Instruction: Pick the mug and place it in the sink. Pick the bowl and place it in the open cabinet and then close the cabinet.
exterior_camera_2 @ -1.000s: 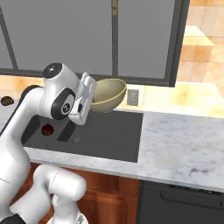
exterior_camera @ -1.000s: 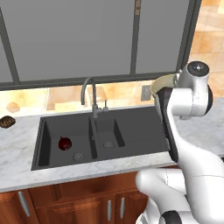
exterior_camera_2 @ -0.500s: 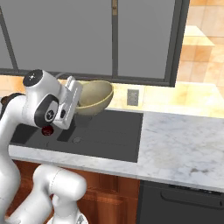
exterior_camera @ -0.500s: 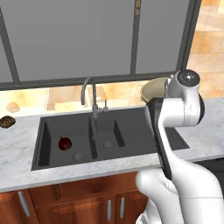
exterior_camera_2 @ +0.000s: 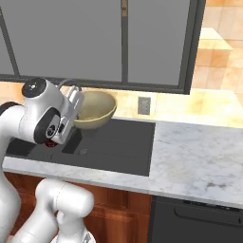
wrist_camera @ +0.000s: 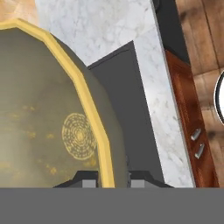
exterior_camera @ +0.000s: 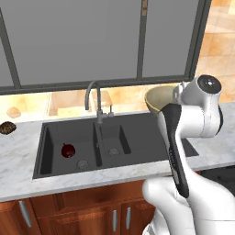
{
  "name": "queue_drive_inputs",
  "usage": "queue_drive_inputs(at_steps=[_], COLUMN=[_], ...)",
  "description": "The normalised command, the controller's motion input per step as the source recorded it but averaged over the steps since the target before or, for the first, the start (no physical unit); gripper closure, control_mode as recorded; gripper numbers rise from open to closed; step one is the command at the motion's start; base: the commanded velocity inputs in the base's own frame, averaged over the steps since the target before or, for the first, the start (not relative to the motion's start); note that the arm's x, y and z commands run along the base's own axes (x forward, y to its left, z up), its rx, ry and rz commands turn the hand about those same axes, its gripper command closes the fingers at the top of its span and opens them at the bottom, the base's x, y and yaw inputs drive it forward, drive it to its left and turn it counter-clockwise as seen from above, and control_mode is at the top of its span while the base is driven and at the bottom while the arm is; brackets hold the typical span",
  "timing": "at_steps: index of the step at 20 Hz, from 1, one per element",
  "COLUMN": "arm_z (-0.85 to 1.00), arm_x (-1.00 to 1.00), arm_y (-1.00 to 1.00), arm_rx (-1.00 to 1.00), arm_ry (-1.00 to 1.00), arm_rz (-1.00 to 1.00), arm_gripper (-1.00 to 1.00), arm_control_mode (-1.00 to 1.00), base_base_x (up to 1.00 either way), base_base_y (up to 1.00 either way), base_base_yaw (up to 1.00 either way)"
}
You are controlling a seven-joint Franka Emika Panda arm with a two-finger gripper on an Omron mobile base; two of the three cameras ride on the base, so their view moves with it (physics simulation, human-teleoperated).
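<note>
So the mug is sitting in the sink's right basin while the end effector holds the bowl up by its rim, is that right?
Not quite: the mug sits in the left basin of the sink, as the left base view shows. The end effector does hold the bowl up by its rim.

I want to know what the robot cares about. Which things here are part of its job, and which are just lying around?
Part of the job:
- bowl, held up by its rim in the gripper
- mug, already lying in the sink

Just lying about:
- faucet
- dark lumpy thing on the counter
- tan thing behind it
- wall socket
</note>
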Motion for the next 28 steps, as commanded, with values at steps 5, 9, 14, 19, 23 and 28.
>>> queue_drive_inputs(at_steps=[5,9,14,19,23,28], arm_z=[0.37,0.34,0.26,0.19,0.08,0.00], arm_x=[-0.08,-0.14,-0.32,-0.55,-0.54,0.00], arm_y=[0.05,0.00,0.00,0.00,0.09,0.00], arm_rx=[-0.08,-0.09,-0.08,-0.05,-0.01,0.00], arm_ry=[0.00,0.00,0.00,-0.01,-0.02,0.00], arm_rz=[0.23,0.39,0.31,0.17,0.01,0.00], arm_gripper=[1.00,1.00,1.00,1.00,1.00,1.00], arm_control_mode=[-1.00,-1.00,-1.00,-1.00,1.00,1.00], base_base_x=[0.00,0.00,0.00,0.00,-0.17,-0.08], base_base_y=[0.00,0.00,0.00,0.00,0.04,0.26], base_base_yaw=[0.00,0.00,0.00,0.00,0.00,-0.08])
